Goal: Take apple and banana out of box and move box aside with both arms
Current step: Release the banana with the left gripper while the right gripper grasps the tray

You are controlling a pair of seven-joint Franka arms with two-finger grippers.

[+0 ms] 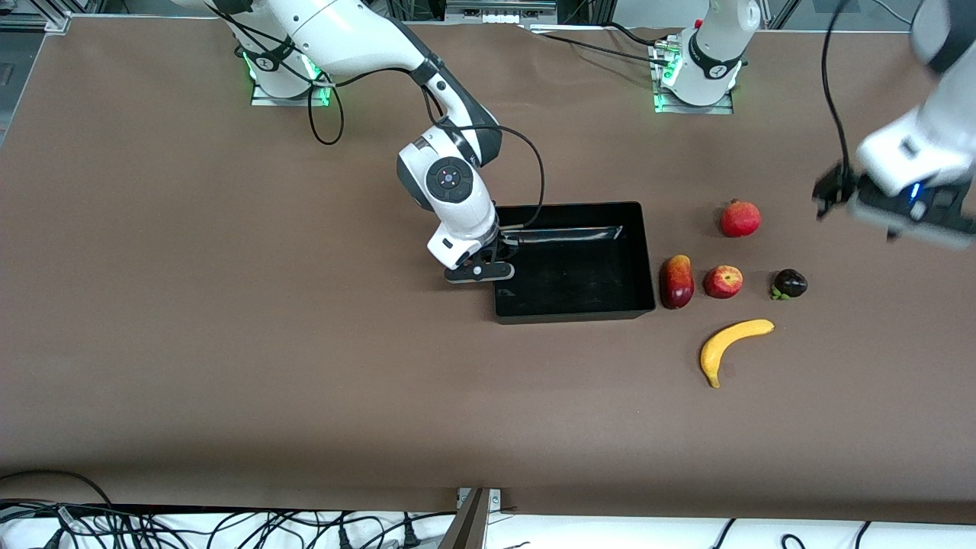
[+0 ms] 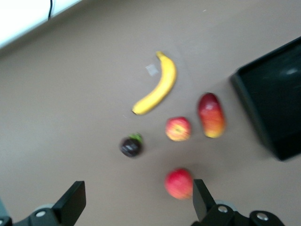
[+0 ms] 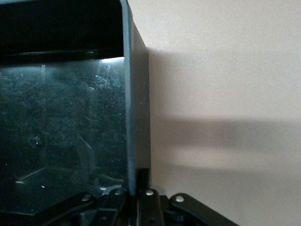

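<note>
Two hands work here: the right hand (image 1: 496,255) pinches the wall of the shallow glossy black box (image 1: 633,252) at the right arm's end of it; the left hand (image 2: 136,200), fingers spread, hangs over the brown paper-covered worktop (image 1: 229,343) near the left arm's end. The small red-yellow apple (image 1: 723,281) and curved yellow banana (image 1: 733,346) lie beside the box on the worktop, the banana nearer the front camera.

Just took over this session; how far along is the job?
Done: small red-yellow apple and curved yellow banana lie on the table beside the empty glossy black box. In hand: right gripper shut on its wall. Left: left gripper, open above the fruits, must grip too.
</note>
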